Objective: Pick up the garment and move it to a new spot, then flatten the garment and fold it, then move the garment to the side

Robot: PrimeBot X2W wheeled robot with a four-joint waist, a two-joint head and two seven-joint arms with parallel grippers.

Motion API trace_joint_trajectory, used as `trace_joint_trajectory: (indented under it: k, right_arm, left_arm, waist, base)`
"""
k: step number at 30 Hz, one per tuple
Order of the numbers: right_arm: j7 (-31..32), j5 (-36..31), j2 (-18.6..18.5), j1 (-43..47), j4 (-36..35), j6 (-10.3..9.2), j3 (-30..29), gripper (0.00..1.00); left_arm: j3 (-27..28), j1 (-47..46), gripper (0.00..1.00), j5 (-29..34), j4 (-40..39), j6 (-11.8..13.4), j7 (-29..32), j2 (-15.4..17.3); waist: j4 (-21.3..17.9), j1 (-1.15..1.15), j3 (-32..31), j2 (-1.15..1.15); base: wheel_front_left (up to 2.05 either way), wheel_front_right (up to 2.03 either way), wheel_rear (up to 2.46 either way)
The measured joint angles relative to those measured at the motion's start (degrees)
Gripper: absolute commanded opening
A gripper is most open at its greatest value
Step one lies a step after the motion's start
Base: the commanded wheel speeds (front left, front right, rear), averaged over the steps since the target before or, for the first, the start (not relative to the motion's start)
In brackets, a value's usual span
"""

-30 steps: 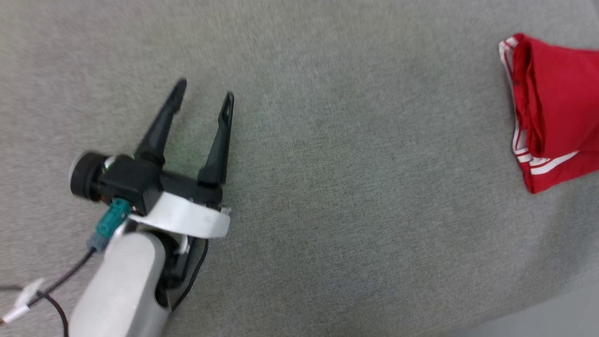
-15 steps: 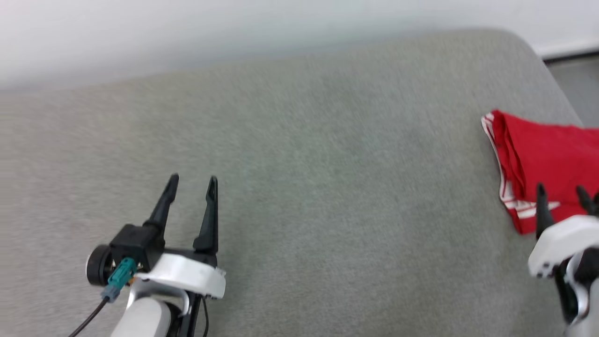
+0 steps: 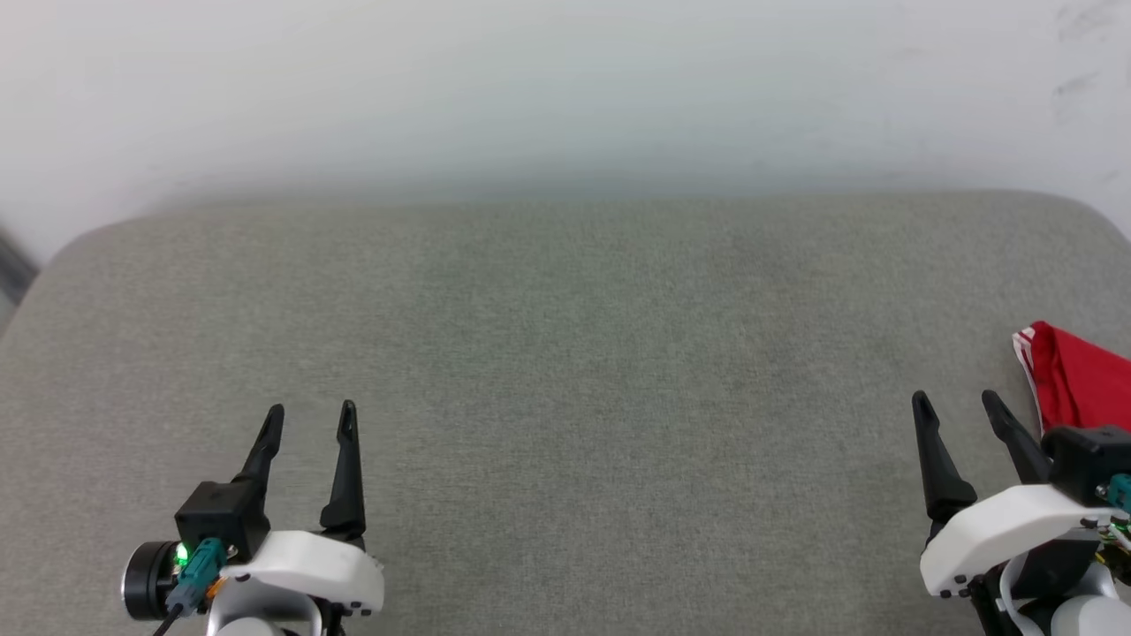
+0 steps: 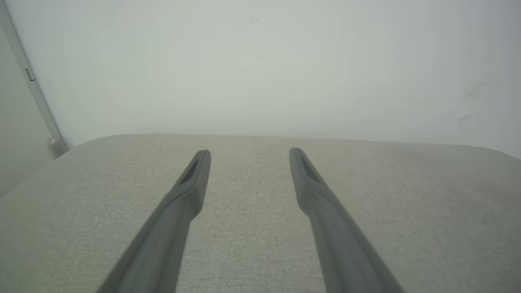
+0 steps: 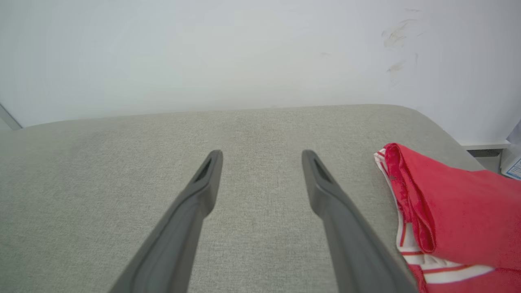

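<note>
The garment is a folded red jersey with red-white striped trim, lying at the right edge of the grey padded surface; the right wrist view shows the garment just right of my fingers. My right gripper stands open at the lower right, close beside the garment's left edge and apart from it, nothing between its fingers. At the lower left my left gripper is open and empty over bare fabric, as also seen with the left gripper in its wrist view.
A pale wall rises behind the surface's rounded far edge. The surface ends in rounded corners at left and right. In the right wrist view a bit of floor and a white object show past the right corner.
The head camera has swung and tilted up, bringing the wall and both grippers into the picture. The garment now sits further right and is partly cut off. Both grippers remain open.
</note>
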Motion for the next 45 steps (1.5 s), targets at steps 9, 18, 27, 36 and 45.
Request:
trace_joint_trajectory:
  k: [9,18,27,36,45]
  right_arm:
    - [-3.3,-0.3,0.2,5.0,-6.1,0.0,1.7,1.0]
    - [-4.3,0.1,0.2,9.5,-6.6,-0.01,3.0,1.0]
    - [-4.1,-0.3,0.2,10.3,-6.4,-0.01,3.5,1.0]
    - [-3.9,-0.8,0.2,10.2,-6.2,0.0,4.2,1.0]
    - [-3.7,0.7,0.2,11.0,-3.6,0.0,4.3,0.0]
  left_arm:
    - [-0.7,2.2,1.0,0.2,1.0,0.4,0.5,1.2]
    - [-1.8,3.6,1.0,0.1,2.3,0.2,0.6,1.1]
    - [-2.2,4.2,1.0,-0.4,2.9,0.2,0.6,1.1]
    - [-2.0,4.2,1.0,-1.0,3.0,0.2,0.6,1.2]
    - [-2.4,5.8,0.0,-2.7,4.7,-0.5,1.1,-0.1]
  waist:
    - [1.3,0.0,-3.9,0.0]
    - [0.5,0.0,-6.1,0.0]
    - [0.0,0.01,-6.6,0.0]
    - [-0.2,0.01,-6.4,0.0]
    - [-0.2,0.02,-6.2,0.0]
  base:
    - [0.0,0.0,0.0]
    - [0.0,0.0,0.0]
    - [0.0,0.0,0.0]
    - [0.0,0.0,0.0]
    - [0.0,0.0,0.0]
